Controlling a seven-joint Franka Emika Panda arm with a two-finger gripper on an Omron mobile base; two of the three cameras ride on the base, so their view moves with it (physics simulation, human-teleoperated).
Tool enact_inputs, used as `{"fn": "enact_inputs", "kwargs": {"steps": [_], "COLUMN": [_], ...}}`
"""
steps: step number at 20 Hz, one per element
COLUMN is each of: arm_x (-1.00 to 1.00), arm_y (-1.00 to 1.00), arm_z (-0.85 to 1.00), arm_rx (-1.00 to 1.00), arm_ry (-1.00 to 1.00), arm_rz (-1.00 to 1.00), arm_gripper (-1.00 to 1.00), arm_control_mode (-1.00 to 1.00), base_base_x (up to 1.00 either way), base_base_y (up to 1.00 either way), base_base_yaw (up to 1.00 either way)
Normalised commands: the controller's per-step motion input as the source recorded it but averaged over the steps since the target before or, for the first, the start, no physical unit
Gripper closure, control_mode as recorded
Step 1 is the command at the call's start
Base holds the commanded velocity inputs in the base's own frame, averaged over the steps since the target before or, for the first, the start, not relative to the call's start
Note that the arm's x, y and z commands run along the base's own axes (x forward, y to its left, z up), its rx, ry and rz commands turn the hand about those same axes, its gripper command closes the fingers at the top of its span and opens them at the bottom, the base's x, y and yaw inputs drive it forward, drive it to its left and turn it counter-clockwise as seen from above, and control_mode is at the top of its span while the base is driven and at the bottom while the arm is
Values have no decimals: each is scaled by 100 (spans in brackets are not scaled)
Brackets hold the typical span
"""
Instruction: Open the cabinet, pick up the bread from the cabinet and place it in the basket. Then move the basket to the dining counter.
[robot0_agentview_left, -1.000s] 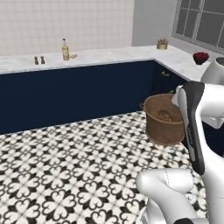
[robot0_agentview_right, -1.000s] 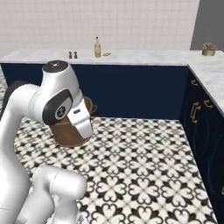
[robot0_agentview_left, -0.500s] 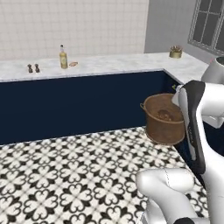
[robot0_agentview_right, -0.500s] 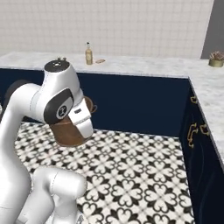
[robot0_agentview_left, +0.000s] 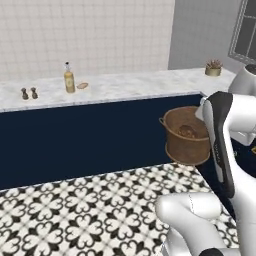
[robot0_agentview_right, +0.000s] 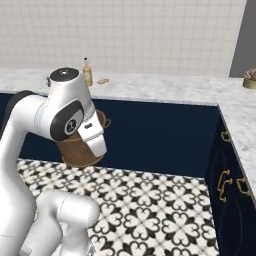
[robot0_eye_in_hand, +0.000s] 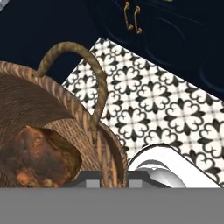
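Observation:
My gripper (robot0_eye_in_hand: 113, 177) is shut on the thick rim of the round brown woven basket (robot0_eye_in_hand: 52, 105), with one small side handle arching up just beyond the fingers. The basket (robot0_agentview_left: 187, 135) hangs off the floor beside my white forearm, in front of the navy counter front. From the right base view the arm covers most of the basket (robot0_agentview_right: 80, 152). The bread (robot0_eye_in_hand: 37, 155), a chunky golden-brown lump, lies inside on the basket's bottom and also shows as bread (robot0_agentview_left: 186, 131) over the rim. The cabinet is out of view; the dining counter is the marble worktop with the bottle.
A marble worktop (robot0_agentview_left: 125, 85) with a plain navy front runs along the tiled wall, carrying a bottle (robot0_agentview_left: 69, 80), two small shakers (robot0_agentview_left: 28, 93) and a potted plant (robot0_agentview_left: 213, 67). Navy drawers with brass pulls (robot0_agentview_right: 225, 180) stand on the right. Patterned floor (robot0_agentview_left: 75, 215) lies open to the left.
The whole picture has spread outward, so the base has moved forward. The basket stays in the gripper at the same place beside the arm.

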Motion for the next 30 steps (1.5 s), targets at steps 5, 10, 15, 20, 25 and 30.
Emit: {"fn": "enact_inputs", "kwargs": {"steps": [5, 10, 15, 20, 25, 30], "arm_x": [0, 0, 0, 0, 0, 0], "arm_y": [0, 0, 0, 0, 0, 0], "arm_z": [0, 0, 0, 0, 0, 0], "arm_rx": [0, 0, 0, 0, 0, 0], "arm_ry": [0, 0, 0, 0, 0, 0], "arm_rz": [0, 0, 0, 0, 0, 0], "arm_gripper": [100, 100, 100, 100, 100, 100], "arm_control_mode": [100, 100, 100, 100, 100, 100], "base_base_x": [100, 100, 100, 100, 100, 97], "base_base_y": [-16, -45, -47, -11, 0, -2], "base_base_yaw": [-2, -1, -1, -1, 0, 0]}}
